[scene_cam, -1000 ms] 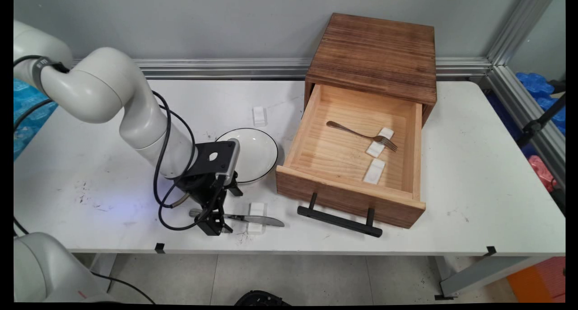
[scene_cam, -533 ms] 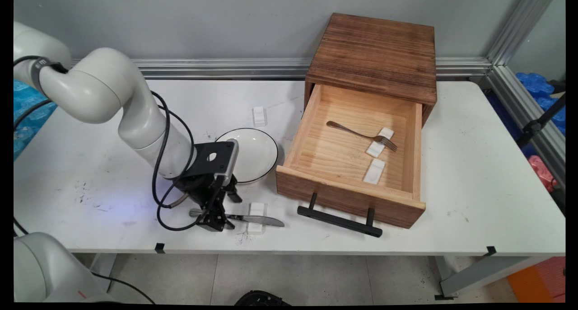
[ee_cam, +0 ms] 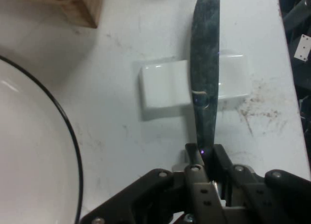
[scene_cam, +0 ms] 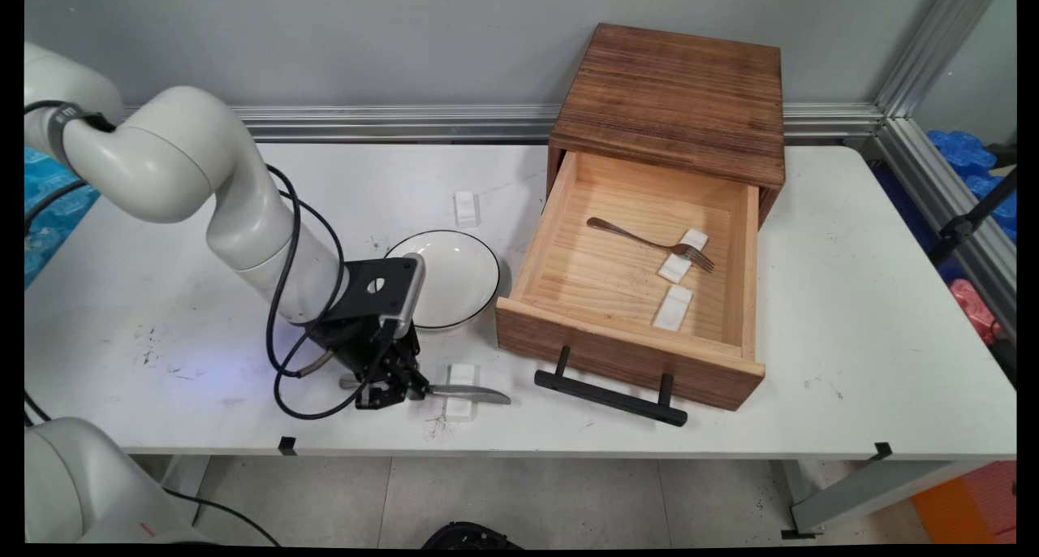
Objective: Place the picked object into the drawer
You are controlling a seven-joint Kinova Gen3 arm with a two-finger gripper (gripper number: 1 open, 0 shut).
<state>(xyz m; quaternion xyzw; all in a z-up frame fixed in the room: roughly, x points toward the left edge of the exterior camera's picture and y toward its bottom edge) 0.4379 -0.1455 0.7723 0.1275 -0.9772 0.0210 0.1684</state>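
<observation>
A metal table knife (scene_cam: 467, 393) lies near the table's front edge, its blade across a small white rest (scene_cam: 461, 380). My gripper (scene_cam: 388, 394) is down at the table and shut on the knife's handle. In the hand view the blade (ee_cam: 205, 63) runs up from between my fingertips (ee_cam: 208, 158) over the white rest (ee_cam: 163, 83). A white bowl with a dark rim (scene_cam: 463, 277) sits just behind my hand, and its rim (ee_cam: 68, 131) curves along the left of the hand view.
An open wooden drawer (scene_cam: 560, 342) with a black handle (scene_cam: 609, 396) stands to the right, under a dark wooden box (scene_cam: 674, 102). It holds a fork (scene_cam: 649, 240) and two white rests. Another white rest (scene_cam: 466, 209) lies behind the bowl.
My gripper's fingers have closed in on the knife's handle, and the hand has shifted slightly left. The knife lies where it did.
</observation>
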